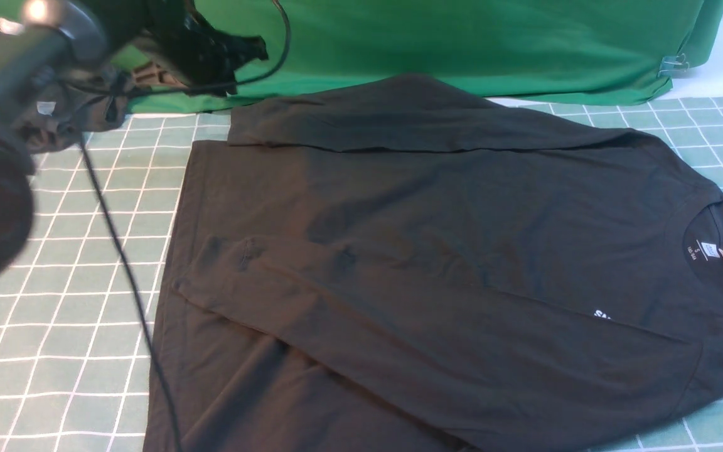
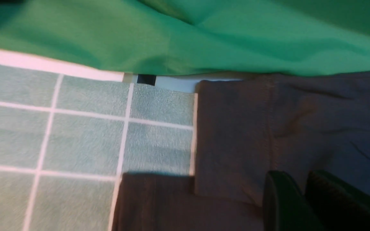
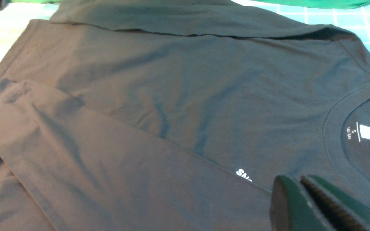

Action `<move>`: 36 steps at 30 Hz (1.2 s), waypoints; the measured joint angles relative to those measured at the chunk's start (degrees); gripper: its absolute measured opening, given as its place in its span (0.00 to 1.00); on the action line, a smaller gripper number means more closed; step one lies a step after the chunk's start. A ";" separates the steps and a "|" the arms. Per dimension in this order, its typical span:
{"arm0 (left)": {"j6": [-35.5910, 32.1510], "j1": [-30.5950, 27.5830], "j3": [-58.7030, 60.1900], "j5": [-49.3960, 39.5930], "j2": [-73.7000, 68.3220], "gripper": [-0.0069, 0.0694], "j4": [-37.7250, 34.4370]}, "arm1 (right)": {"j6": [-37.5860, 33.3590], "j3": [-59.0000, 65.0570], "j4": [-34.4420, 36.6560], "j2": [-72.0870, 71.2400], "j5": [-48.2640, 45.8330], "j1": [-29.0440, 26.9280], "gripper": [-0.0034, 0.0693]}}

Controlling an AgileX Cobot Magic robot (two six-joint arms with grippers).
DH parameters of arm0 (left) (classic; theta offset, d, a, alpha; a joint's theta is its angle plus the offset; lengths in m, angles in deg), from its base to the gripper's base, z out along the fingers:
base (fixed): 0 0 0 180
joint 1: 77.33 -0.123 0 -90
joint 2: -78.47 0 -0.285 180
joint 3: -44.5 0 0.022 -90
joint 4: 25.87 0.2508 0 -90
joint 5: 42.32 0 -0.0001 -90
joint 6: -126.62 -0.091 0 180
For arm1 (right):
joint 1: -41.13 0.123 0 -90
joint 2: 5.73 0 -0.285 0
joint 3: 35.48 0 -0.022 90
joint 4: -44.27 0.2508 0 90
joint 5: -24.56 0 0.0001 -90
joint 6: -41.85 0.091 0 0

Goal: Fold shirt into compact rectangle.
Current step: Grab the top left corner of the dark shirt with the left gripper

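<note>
The shirt (image 1: 437, 251) was laid flat on the checked mat (image 1: 73, 301), directly in front of the green cloth (image 1: 462, 44). Its far sleeve (image 1: 399, 119) was folded along the edge just beside that cloth's hem, and its near sleeve (image 1: 399, 314) was laid slantwise over the body on the side away from the cloth. The chest print (image 1: 601, 314) was partly covered by that near sleeve. The left gripper (image 2: 305, 179) was held above the far sleeve's cuff (image 2: 233, 138), near the cloth's hem. Its fingers were drawn close with a slim gap and nothing was seen between them; whether they were fully closed could not be told. The right gripper (image 3: 300, 183) was pressed closed and empty, and poised over the chest on the side away from the cloth. The slanted, wrinkled near sleeve was judged the main risk: if the body were folded over it, a lopsided, bulky packet could result. The soft knit could also be dragged by a single-layer pinch, so that a sleeve was pulled out of place. The cable (image 1: 120, 257) hanging toward the hem could also snag the fabric. One shirt, two folded sleeves, one neck label (image 1: 706, 249), two grippers, one mat, one green cloth and one cable were counted. One dark grey garment (image 1: 66, 125) was also counted at the cloth's left end.
</note>
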 joint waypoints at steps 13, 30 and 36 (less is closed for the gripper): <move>1.35 -0.11 -2.91 0.78 -8.09 0.67 0.70 | 0.06 0.00 0.00 0.00 0.02 0.00 0.10; -5.07 -0.55 -3.43 4.70 -9.70 0.43 -2.95 | 0.06 0.00 0.00 0.00 -0.59 0.00 0.10; -6.38 -0.60 -3.48 5.14 -10.12 0.14 -3.60 | 0.06 0.00 0.00 0.00 -0.86 0.00 0.11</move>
